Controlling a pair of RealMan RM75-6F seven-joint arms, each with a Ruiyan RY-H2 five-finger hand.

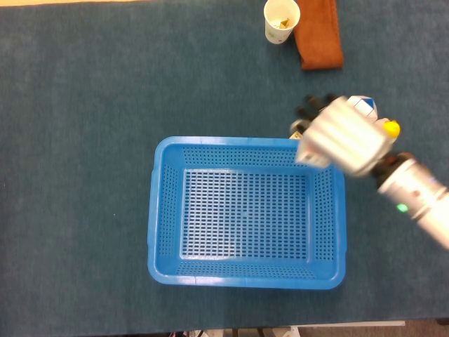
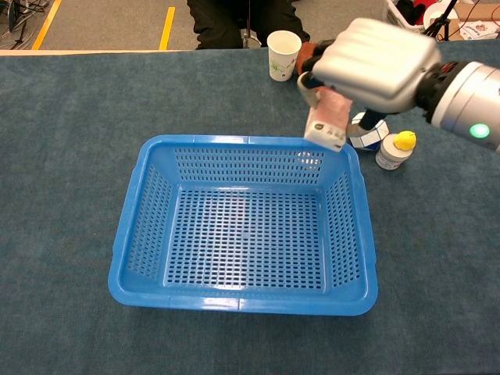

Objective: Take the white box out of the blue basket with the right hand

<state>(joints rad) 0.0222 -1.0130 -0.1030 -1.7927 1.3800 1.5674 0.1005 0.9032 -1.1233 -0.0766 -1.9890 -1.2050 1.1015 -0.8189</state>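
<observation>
My right hand (image 2: 373, 58) is raised high above the basket's far right corner and holds the white box (image 2: 326, 125), whose lower end sticks out under the fingers. In the head view the same hand (image 1: 344, 135) is blurred and the box (image 1: 307, 152) shows at its lower left edge. The blue basket (image 2: 129, 226) (image 1: 158, 210) sits on the table with nothing inside it. My left hand does not show in either view.
A paper cup (image 2: 283, 55) and a folded brown cloth (image 2: 320, 72) lie at the far side. A blue-and-white faceted ball (image 2: 366, 133) and a small yellow-capped bottle (image 2: 394, 151) stand right of the basket, partly under my hand. A small tan item (image 1: 297, 133) lies behind the basket's rim.
</observation>
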